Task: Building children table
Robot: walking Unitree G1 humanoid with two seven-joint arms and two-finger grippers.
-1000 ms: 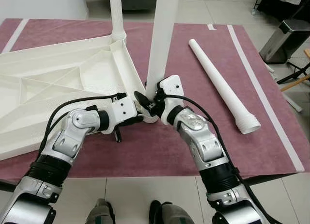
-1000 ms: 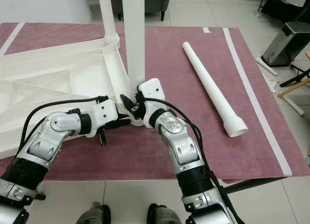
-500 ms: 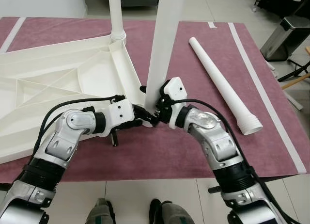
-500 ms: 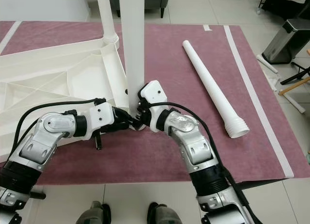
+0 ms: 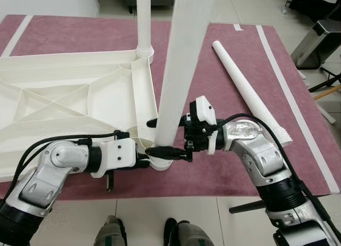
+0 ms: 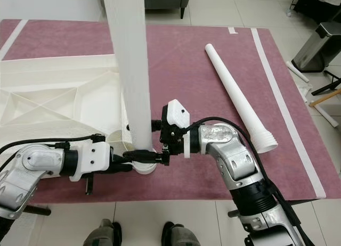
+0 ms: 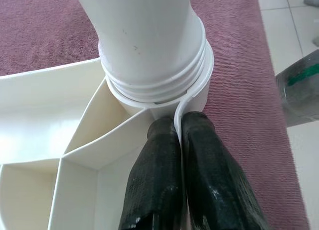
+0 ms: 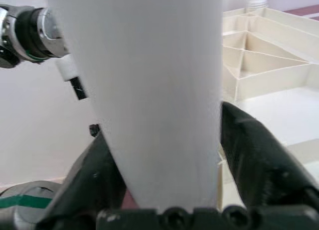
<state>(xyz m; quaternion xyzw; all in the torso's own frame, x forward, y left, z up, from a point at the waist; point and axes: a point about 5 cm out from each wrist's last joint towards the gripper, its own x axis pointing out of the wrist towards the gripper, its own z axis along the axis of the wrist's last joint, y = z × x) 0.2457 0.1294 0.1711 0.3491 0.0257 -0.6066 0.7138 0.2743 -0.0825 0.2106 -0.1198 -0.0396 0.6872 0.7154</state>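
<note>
Progress is visible at the near corner of the white ribbed plastic tabletop (image 5: 64, 97), which lies upside down on the dark red mat (image 5: 202, 65). A second ago the tall white plastic leg (image 5: 178, 81) leaned a little and both grippers were crowded at its foot; now it still leans in the round corner socket (image 7: 199, 90). In the left wrist view its threaded end sits partly inside the socket, and some thread rings are above the rim, so I judge the screwing is not finished.

The right gripper (image 5: 173, 134) has moved a little higher and its fingers are clenched around the leg, one black finger (image 8: 254, 150) on each side. The left gripper (image 7: 179, 140) pinches the thin wall of the tabletop just beside the socket, fingers pressed together on it, holding the piece steady.

Another white leg (image 5: 143, 22) already stands at the far corner, and a loose white tapered leg (image 5: 245, 86) lies on the mat to the right, well apart.

No brand, label or writing can be read anywhere.
</note>
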